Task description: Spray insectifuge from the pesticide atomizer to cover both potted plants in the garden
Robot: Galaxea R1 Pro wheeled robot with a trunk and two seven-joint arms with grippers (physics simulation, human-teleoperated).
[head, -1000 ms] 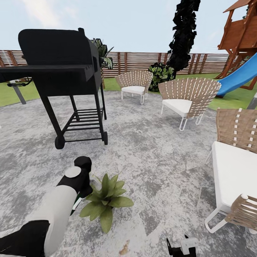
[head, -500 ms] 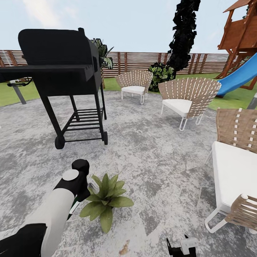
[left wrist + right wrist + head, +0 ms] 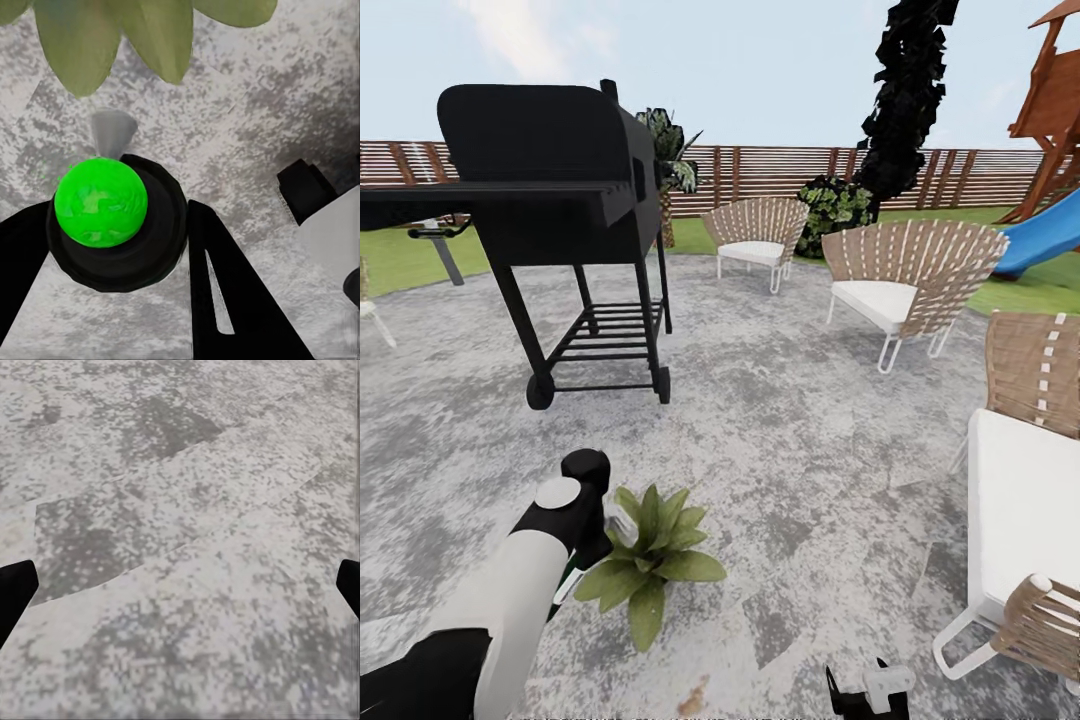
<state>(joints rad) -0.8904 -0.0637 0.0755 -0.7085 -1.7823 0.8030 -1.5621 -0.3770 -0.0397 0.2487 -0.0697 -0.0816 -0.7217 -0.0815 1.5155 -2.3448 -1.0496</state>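
Observation:
One potted plant (image 3: 650, 560), a rosette of broad green leaves, stands on the grey paved patio (image 3: 780, 440) of the garden. My left gripper (image 3: 588, 540) hangs right beside its left edge, shut on the pesticide atomizer (image 3: 568, 580). In the left wrist view the atomizer's dark top with a bright green cap (image 3: 101, 202) sits between the black fingers (image 3: 225, 292) of the left gripper (image 3: 116, 225). Its grey nozzle points at the plant's leaves (image 3: 97, 37). My right gripper (image 3: 870, 695) is low at the front, and in the right wrist view it (image 3: 180, 585) is open over bare paving.
A black barbecue grill (image 3: 550, 190) on wheels stands behind the plant to the left. Wicker chairs (image 3: 900, 280) ring the patio, with a white-cushioned seat (image 3: 1020, 500) close on the right. A slatted fence (image 3: 780, 170), a blue slide (image 3: 1045, 235) and lawn lie beyond.
The head camera has turned a little left, so the background sits further right. Earlier, my left arm dropped slightly beside the plant, and it still holds the atomizer.

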